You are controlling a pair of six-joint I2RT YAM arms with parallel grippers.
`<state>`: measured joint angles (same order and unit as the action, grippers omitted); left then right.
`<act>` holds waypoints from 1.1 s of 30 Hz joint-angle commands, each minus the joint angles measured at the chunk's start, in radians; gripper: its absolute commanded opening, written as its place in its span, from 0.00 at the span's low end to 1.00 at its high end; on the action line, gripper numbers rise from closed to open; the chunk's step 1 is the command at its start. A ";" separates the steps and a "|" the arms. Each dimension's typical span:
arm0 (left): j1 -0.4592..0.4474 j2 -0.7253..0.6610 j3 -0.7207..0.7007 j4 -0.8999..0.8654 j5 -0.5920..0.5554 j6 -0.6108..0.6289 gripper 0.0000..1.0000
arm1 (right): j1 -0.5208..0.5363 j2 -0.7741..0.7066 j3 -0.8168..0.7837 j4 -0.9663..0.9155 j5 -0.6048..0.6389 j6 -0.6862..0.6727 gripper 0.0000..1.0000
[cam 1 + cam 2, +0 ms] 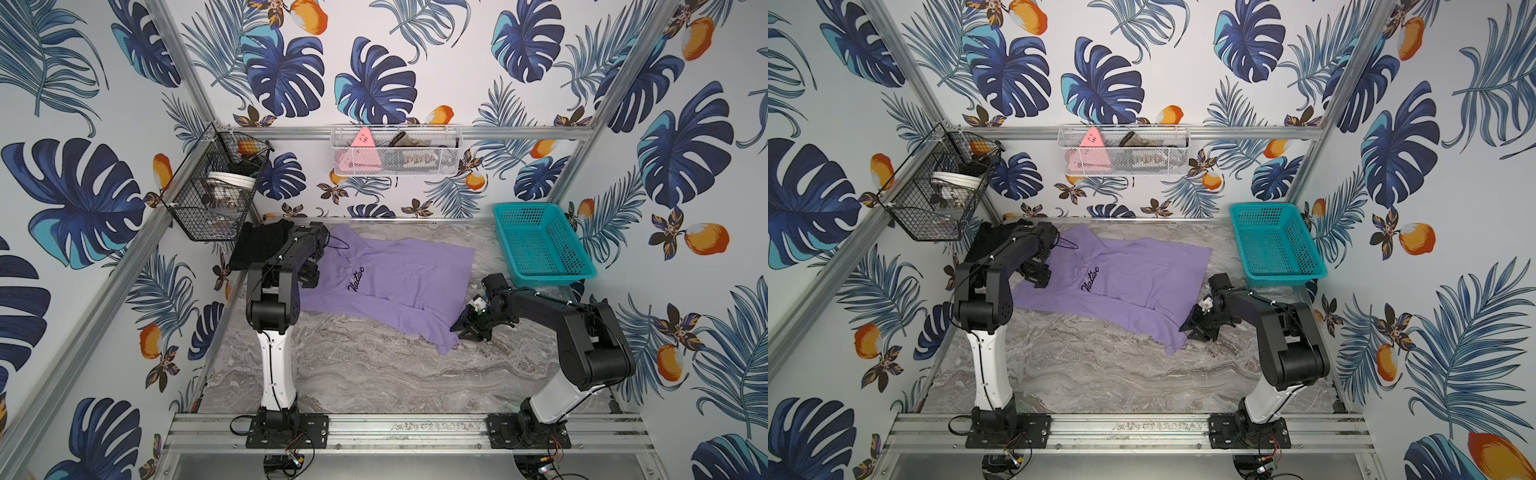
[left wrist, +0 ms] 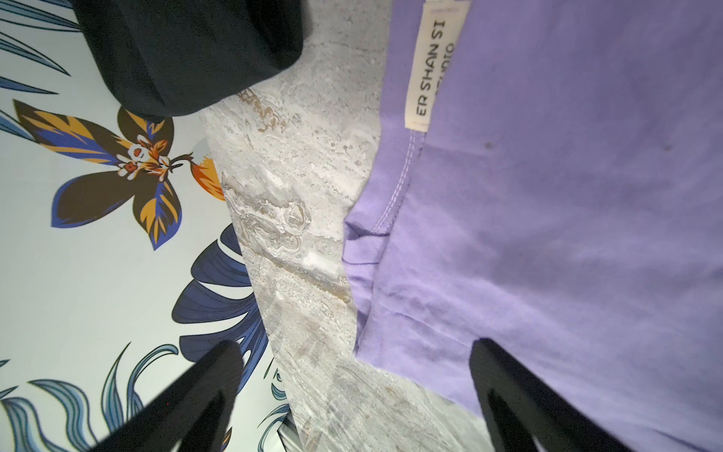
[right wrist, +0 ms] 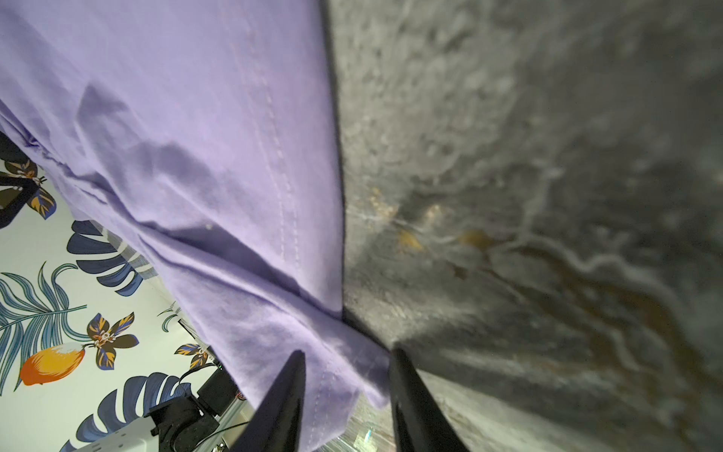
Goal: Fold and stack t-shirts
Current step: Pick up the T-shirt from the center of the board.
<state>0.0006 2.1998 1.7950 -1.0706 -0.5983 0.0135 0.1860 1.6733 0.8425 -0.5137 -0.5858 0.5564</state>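
The lavender collared t-shirt (image 1: 395, 274) (image 1: 1133, 270) lies spread chest-up on the marble table, with its black cursive lettering showing. A folded black t-shirt (image 1: 257, 245) (image 1: 984, 241) (image 2: 187, 51) sits at the table's far left corner. My left gripper (image 1: 311, 277) (image 2: 357, 344) hovers open over the lavender shirt's (image 2: 567, 195) left edge, one finger above the cloth and one off it. My right gripper (image 1: 459, 328) (image 3: 348, 352) is low at the shirt's (image 3: 195, 137) near right hem corner. Its fingers stand narrowly apart with that corner between them.
A teal plastic basket (image 1: 540, 245) stands at the table's back right. On the left wall hangs a black wire basket (image 1: 216, 187). A white mesh basket (image 1: 395, 153) on the back wall holds a pink triangular item (image 1: 362, 139). Bare marble table (image 1: 374, 374) lies in front.
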 commanded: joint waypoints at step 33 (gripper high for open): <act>0.051 0.042 0.054 0.069 0.149 -0.004 0.98 | -0.035 -0.091 0.031 -0.055 -0.015 -0.065 0.00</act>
<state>0.0433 2.2177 1.8210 -1.0306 -0.4866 0.0132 0.1543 1.6001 0.8814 -0.5411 -0.5888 0.5110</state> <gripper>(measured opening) 0.985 0.062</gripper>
